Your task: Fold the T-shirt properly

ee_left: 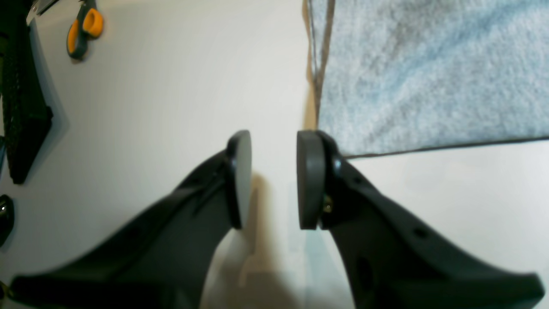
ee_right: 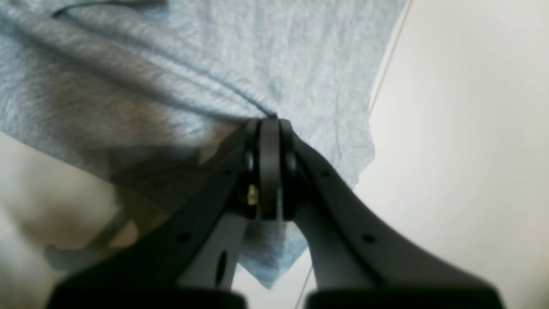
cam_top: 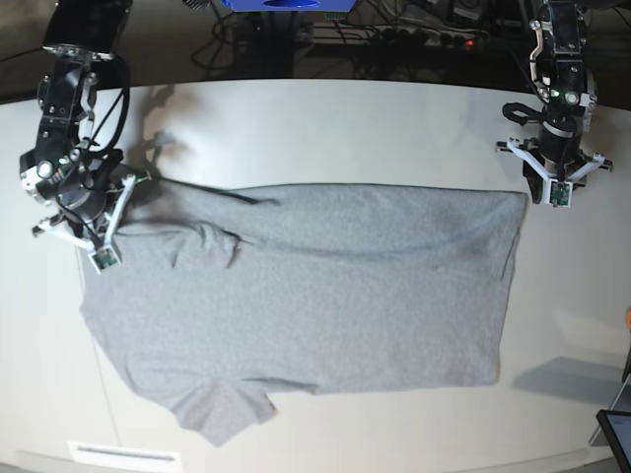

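The heather-grey T-shirt (cam_top: 315, 296) lies spread across the white table (cam_top: 394, 128), plain side up, with wrinkles near its left end. In the base view my right gripper (cam_top: 97, 251) is at the shirt's left end. The right wrist view shows this gripper (ee_right: 269, 128) shut on a pinched ridge of the grey fabric (ee_right: 171, 64). My left gripper (cam_top: 545, 197) hangs by the shirt's far right corner. In the left wrist view it (ee_left: 274, 180) is open with bare table between its pads, and the shirt's corner (ee_left: 429, 73) lies just beside the right pad (ee_left: 309, 180).
Orange-handled scissors (ee_left: 83, 30) and a black object (ee_left: 21, 107) lie on the table left of my left gripper. A dark device (cam_top: 616, 429) sits at the table's front right corner. Cables and a power strip (cam_top: 414, 34) run behind the far edge.
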Action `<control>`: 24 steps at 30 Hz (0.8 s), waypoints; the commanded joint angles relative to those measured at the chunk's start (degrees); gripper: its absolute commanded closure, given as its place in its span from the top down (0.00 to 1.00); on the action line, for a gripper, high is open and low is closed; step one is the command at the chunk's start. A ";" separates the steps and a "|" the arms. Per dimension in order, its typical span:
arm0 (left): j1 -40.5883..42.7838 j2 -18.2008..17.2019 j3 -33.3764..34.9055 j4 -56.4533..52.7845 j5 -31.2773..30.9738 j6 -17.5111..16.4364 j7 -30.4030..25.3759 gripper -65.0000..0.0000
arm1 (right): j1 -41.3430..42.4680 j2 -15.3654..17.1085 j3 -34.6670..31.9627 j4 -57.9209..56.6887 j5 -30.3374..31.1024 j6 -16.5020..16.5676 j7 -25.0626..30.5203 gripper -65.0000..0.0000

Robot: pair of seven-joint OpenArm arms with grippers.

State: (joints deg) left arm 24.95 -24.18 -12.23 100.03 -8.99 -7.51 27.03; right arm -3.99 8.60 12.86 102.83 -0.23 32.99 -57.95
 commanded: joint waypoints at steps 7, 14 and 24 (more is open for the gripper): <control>-0.20 -1.00 -0.65 0.76 0.25 0.69 -1.22 0.28 | 2.98 0.32 -1.83 -1.51 0.27 -0.16 0.94 0.00; -0.20 -1.00 -0.74 0.76 0.42 0.69 -1.22 0.28 | 4.38 1.55 -4.82 -4.23 0.19 -0.25 1.29 0.00; -0.20 -1.00 -0.74 0.68 0.42 0.69 -1.14 0.28 | 7.37 3.05 -4.99 -5.64 0.19 -0.25 1.38 0.00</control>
State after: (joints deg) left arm 24.95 -24.18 -12.40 99.98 -8.82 -7.42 27.05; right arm 2.28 11.14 7.73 96.49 -0.19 32.99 -57.52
